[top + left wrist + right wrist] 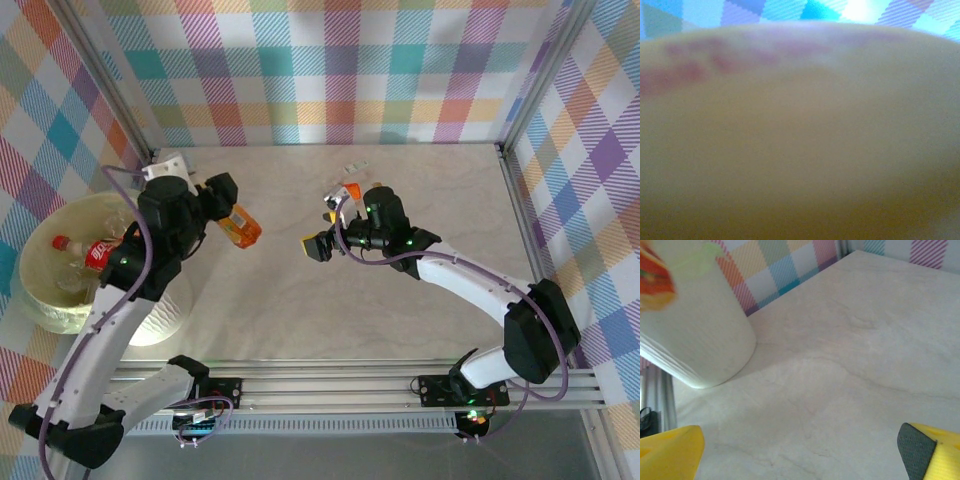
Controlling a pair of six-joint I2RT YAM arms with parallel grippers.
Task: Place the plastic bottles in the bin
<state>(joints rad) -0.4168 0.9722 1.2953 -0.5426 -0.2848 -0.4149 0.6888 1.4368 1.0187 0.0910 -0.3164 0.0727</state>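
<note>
The bin (40, 285) is a large pale yellow bucket at the table's left edge, with a red-labelled plastic bottle (93, 252) and other clear ones inside. My left gripper (230, 213) is just right of the bin, above the table, shut on an orange bottle (242, 229). That bottle is a blurred yellow-orange surface (800, 140) right against the left wrist camera. My right gripper (325, 222) hangs over the middle of the table, open and empty. The right wrist view has its yellow fingers (670, 452) spread wide over bare tabletop, with the bin's whitish wall (700, 340) ahead.
A small clear item (352, 165) lies near the table's far edge. The white piece by the back left corner is the camera mount on my left arm. Checked walls and metal posts enclose the table (440, 190), and a rail (330, 385) runs along its near edge.
</note>
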